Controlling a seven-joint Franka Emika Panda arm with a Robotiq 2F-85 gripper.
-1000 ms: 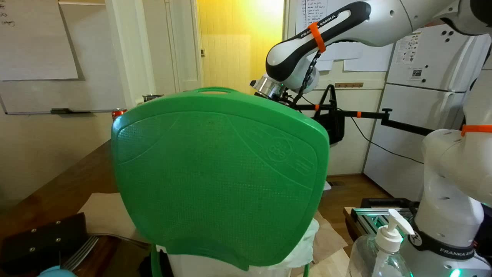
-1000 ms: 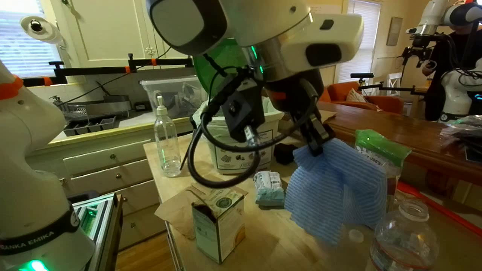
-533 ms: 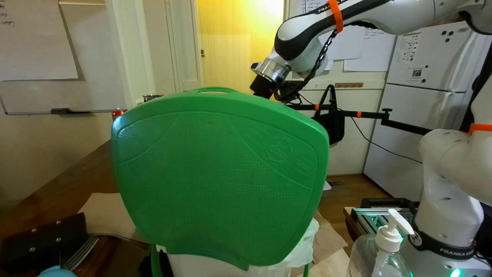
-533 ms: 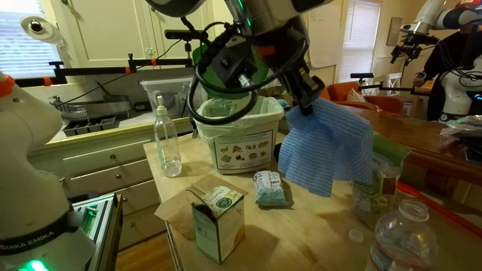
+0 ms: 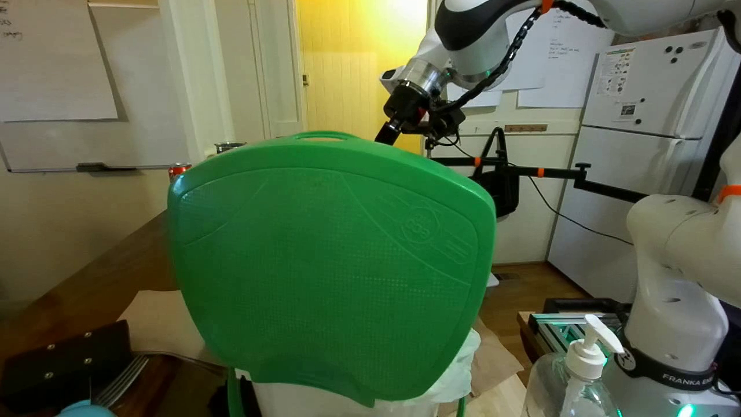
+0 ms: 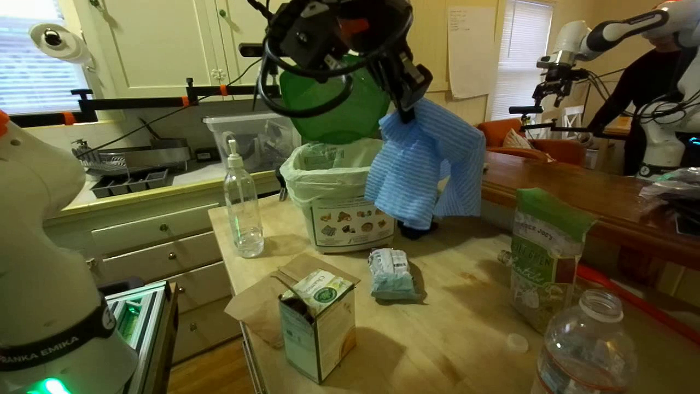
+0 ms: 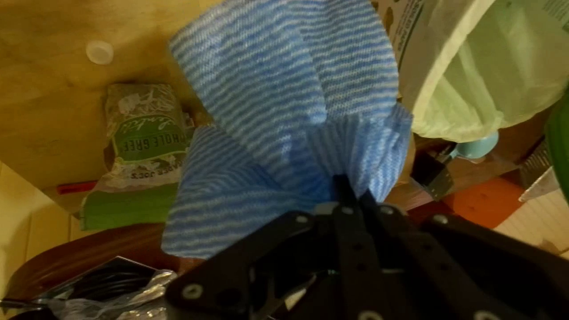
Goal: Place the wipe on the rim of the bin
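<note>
On the surface [image 6: 437, 334] stands the bin [image 6: 353, 221], its lined rim [image 6: 325, 174] uppermost; the wipe [image 6: 404, 180] hangs at the bin's 2 o'clock in an exterior view, overlapping its corner there, though contact cannot be told; the wipe's longest drape runs from 12 to 6 o'clock, a second flap falling toward 5 o'clock. It should handle as light, limp cloth, hardly fragile; the pincer [image 7: 354, 189], clenched on its gathered top, seems well placed, leaving loose folds free to lie over the rim.

The wipe [image 6: 407, 180] is matt cloth, the bin lid [image 5: 330, 260] glossy, textured plastic.
</note>
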